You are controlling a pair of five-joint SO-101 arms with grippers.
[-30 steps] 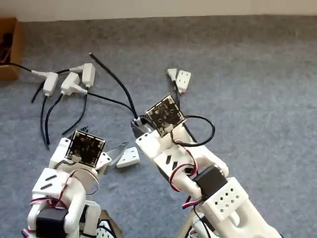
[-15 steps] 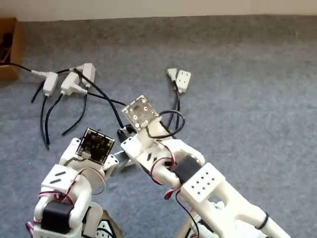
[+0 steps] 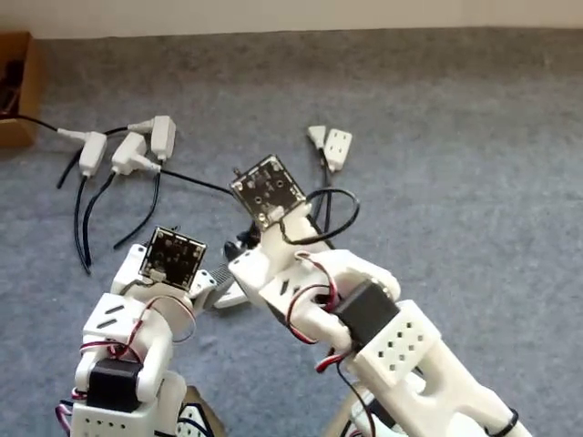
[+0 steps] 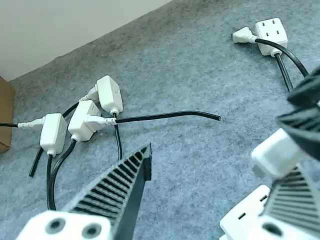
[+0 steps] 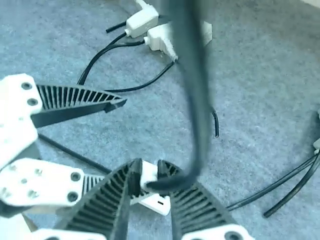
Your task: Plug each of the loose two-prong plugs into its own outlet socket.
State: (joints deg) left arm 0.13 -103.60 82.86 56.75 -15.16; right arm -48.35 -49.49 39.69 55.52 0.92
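With right fingers (image 5: 195,207) clamped on the two-prong plug (image 5: 148,175) high above the outlet socket (image 5: 152,200) — prongs still to be lined up with its slots — brace that socket between the wide-open left fingers (image 5: 75,97), then press straight down.

Grey carpet (image 3: 474,137) meets a pale wall (image 3: 273,14); cardboard box (image 3: 18,91) at left.

The left arm (image 3: 123,341) rises from the lower left of the high view. The left end effector (image 4: 216,161) is spread wide, with one ribbed finger (image 4: 117,187) low in the left wrist view. The right arm (image 3: 373,332) slants in from the lower right toward the centre. The right end effector (image 5: 149,171) is pinched on a white plug (image 5: 149,176), close beside the left arm's fingers.
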